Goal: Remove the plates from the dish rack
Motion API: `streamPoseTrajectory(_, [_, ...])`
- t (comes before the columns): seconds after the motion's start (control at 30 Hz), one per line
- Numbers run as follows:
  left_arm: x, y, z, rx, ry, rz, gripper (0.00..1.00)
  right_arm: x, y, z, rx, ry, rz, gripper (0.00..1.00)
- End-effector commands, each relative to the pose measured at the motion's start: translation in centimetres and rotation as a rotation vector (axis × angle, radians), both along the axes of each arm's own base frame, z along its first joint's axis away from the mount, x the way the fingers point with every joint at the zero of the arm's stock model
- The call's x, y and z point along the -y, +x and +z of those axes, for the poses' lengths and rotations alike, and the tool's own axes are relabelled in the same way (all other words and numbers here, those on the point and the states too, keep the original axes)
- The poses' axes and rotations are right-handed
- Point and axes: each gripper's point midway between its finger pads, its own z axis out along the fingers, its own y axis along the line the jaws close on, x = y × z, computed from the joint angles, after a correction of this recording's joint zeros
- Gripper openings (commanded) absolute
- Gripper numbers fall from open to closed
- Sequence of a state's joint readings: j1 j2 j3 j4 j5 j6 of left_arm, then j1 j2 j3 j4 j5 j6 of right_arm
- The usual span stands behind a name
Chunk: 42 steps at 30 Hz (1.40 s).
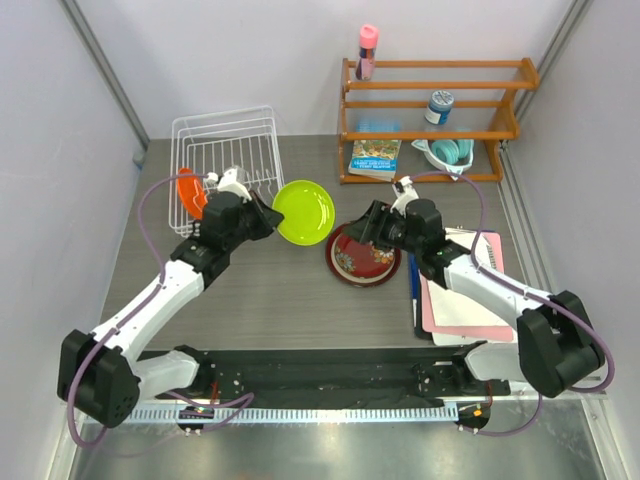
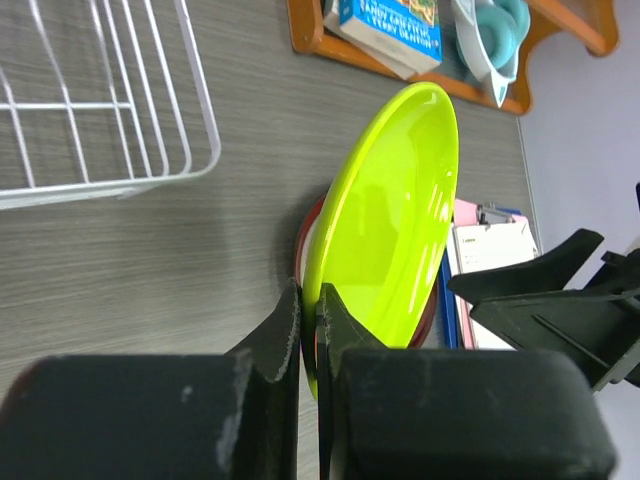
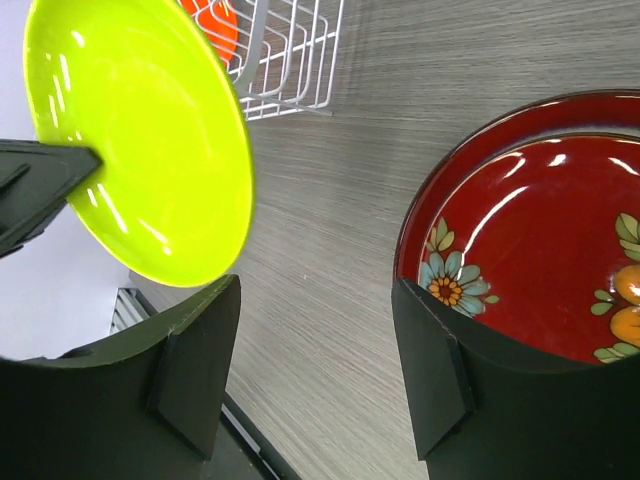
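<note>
My left gripper is shut on the rim of the lime green plate. It holds the plate tilted above the table, right of the white wire dish rack. An orange plate stands on edge in the rack's left side. The dark red floral plate lies on a larger dark-red-rimmed plate on the table. My right gripper stands open well above that stack, nothing between its fingers.
An orange wooden shelf at the back right holds a book, a teal dish, a jar and a pink bottle. A clipboard with papers lies under the right arm. Walls close in on both sides.
</note>
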<state>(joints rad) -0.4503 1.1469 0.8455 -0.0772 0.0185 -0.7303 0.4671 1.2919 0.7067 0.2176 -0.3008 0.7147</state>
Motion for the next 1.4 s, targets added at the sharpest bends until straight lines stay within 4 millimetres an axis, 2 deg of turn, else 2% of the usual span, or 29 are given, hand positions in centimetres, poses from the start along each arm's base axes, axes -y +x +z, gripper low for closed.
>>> streamPoseTrajectory(0.0, [1.9,0.3,1.3,0.059,-0.048,-0.028,0.00,-1.0,0.7,2.4,0.078,0.063,0.005,0.68])
streamPoseTrajectory(0.23, [3.9,-0.4,0.2,0.046,-0.056,-0.074,0.00,-1.7,0.9,0.9,0.046,0.053,0.018,0.68])
streamPoseTrajectory(0.43, [5.5,-0.9,0.4,0.054,-0.073,-0.110,0.00,-2.2,1.1,-0.5,0.022,0.057,0.027,0.65])
streamPoseTrajectory(0.47, [5.6,-1.0,0.4,0.053,-0.073,-0.114,0.00,-2.2,1.2,-0.8,0.015,0.057,0.027,0.60])
streamPoseTrajectory(0.53, [6.0,-1.3,0.3,0.056,-0.079,-0.129,0.00,-2.4,1.1,-0.9,0.016,0.063,0.040,0.40])
streamPoseTrajectory(0.57, [6.1,-1.4,0.4,0.064,-0.086,-0.136,0.00,-2.6,1.1,-1.1,0.014,0.065,0.048,0.27])
streamPoseTrajectory(0.6, [6.2,-1.5,0.5,0.068,-0.091,-0.139,0.00,-2.6,1.2,-0.9,0.016,0.068,0.049,0.07])
streamPoseTrajectory(0.63, [6.1,-1.6,0.3,0.066,-0.089,-0.136,0.00,-2.6,1.2,-0.9,0.013,0.070,0.048,0.01])
streamPoseTrajectory(0.7, [5.8,-1.7,-0.1,0.060,-0.070,-0.131,0.01,-2.4,0.9,-0.6,0.021,0.069,0.041,0.01])
streamPoseTrajectory(0.73, [5.3,-1.3,-0.2,0.060,-0.053,-0.099,0.06,-1.8,1.3,-0.4,0.036,0.061,0.003,0.01])
streamPoseTrajectory(0.77, [5.1,-1.3,-0.4,0.063,-0.029,-0.096,0.22,-1.1,1.3,-0.8,0.036,0.038,-0.033,0.01])
streamPoseTrajectory(0.8, [4.6,-1.2,-0.7,0.057,-0.008,-0.079,0.37,-0.2,1.2,0.0,0.055,0.027,-0.063,0.01])
streamPoseTrajectory(0.87, [4.0,-1.1,-0.7,0.074,0.029,-0.066,0.52,1.4,1.6,-0.1,0.070,-0.024,-0.140,0.01])
streamPoseTrajectory(0.9, [3.5,-1.2,-0.7,0.072,0.045,-0.051,0.71,2.4,1.2,-0.1,0.065,-0.062,-0.165,0.01])
streamPoseTrajectory(0.97, [2.2,-0.8,-0.6,0.097,0.100,-0.002,0.76,4.6,1.7,-0.3,0.061,-0.112,-0.255,0.01])
streamPoseTrajectory(1.0, [1.6,-0.7,-0.2,0.111,0.114,0.021,0.82,5.2,1.6,-0.4,0.058,-0.125,-0.267,0.01])
streamPoseTrajectory(1.07, [-0.1,-0.6,-0.4,0.114,0.181,0.079,0.87,6.7,1.7,-0.3,0.050,-0.134,-0.302,0.01])
streamPoseTrajectory(1.23, [-4.1,-0.4,1.4,0.178,0.281,0.238,0.95,9.4,1.8,-2.9,-0.069,-0.184,-0.364,0.01])
streamPoseTrajectory(1.27, [-4.8,-0.5,1.7,0.185,0.298,0.262,0.96,10.4,1.4,-4.1,-0.125,-0.204,-0.381,0.01])
streamPoseTrajectory(1.37, [-7.2,-0.6,2.7,0.217,0.367,0.350,0.99,11.1,1.5,-5.3,-0.180,-0.200,-0.388,0.01])
